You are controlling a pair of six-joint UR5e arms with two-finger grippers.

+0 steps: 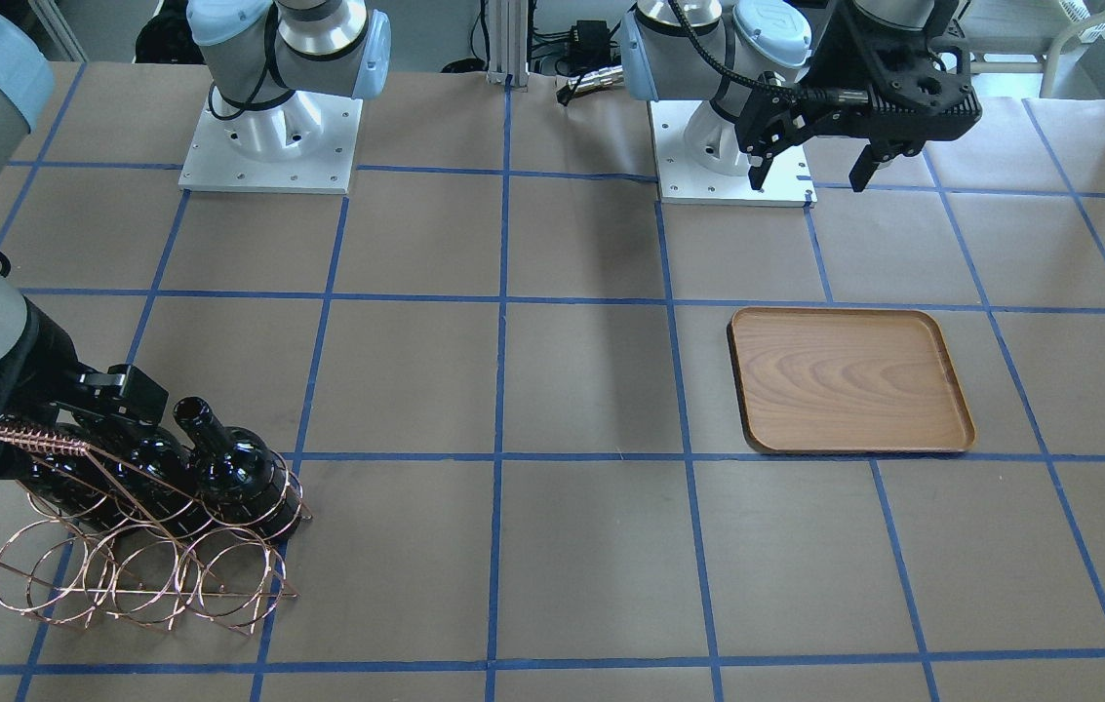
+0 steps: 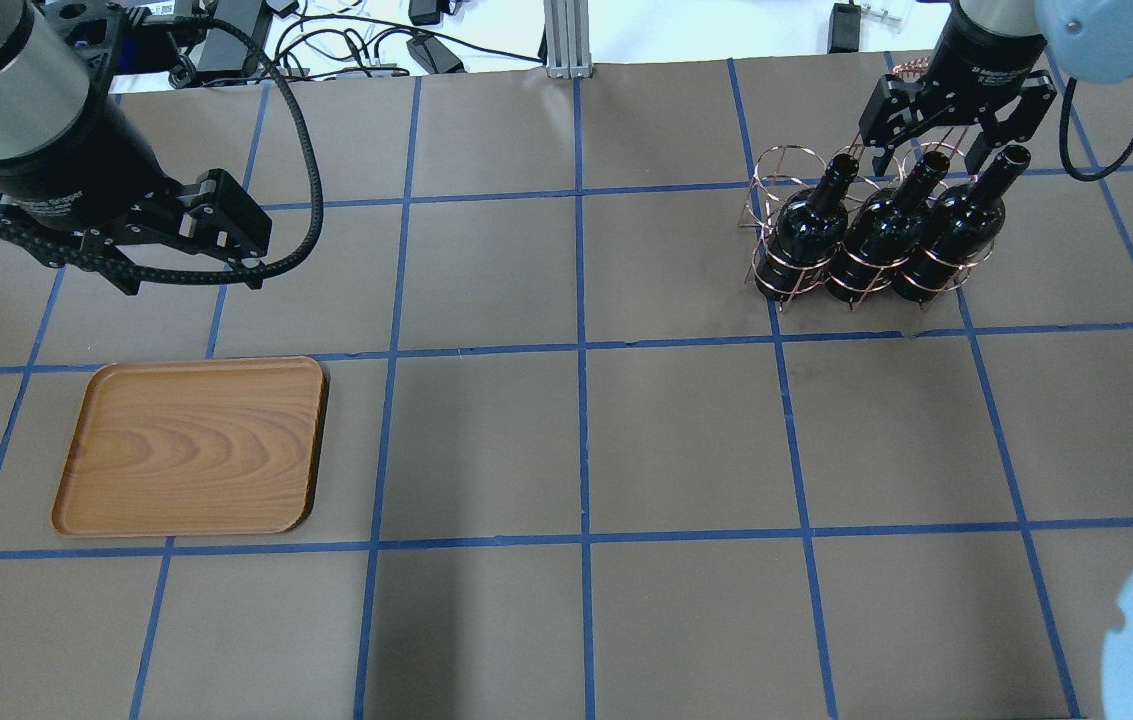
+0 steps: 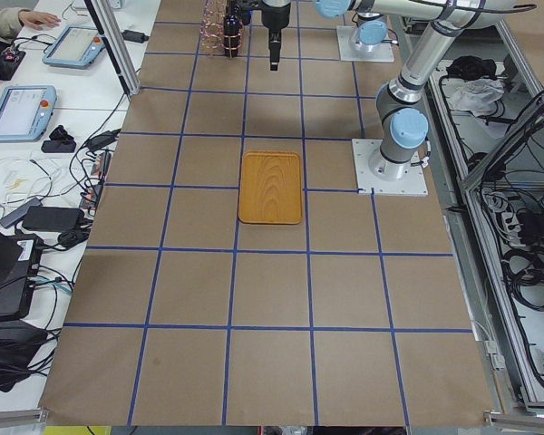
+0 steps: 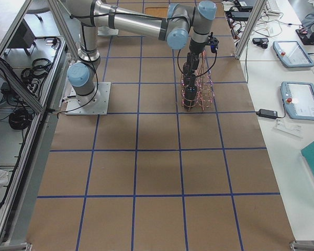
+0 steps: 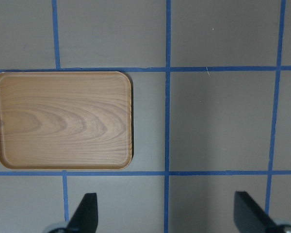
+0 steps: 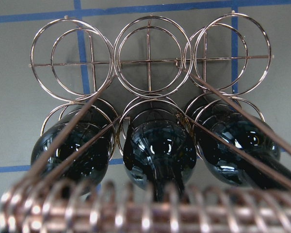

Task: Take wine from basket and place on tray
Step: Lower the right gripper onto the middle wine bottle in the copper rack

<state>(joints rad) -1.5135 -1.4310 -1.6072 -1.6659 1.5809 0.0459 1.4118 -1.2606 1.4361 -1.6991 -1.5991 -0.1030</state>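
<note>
Three dark glass wine bottles stand tilted in the copper wire basket (image 2: pixel 774 185) at the far right: the left (image 2: pixel 811 228), the middle (image 2: pixel 876 238) and the right (image 2: pixel 958 228). My right gripper (image 2: pixel 931 150) is open, with its fingers either side of the basket's coiled handle (image 6: pixel 145 208). The right wrist view looks down on the middle bottle (image 6: pixel 160 150). The wooden tray (image 2: pixel 191 445) lies bare at the near left. My left gripper (image 2: pixel 188 280) is open and empty, raised behind the tray (image 5: pixel 63 119).
The brown table carries a blue tape grid. The two arm bases (image 1: pixel 269 146) (image 1: pixel 732 161) stand at the robot's edge. Cables (image 2: pixel 356 45) lie past the far edge. The basket's upper hoops (image 6: pixel 148 60) hold nothing.
</note>
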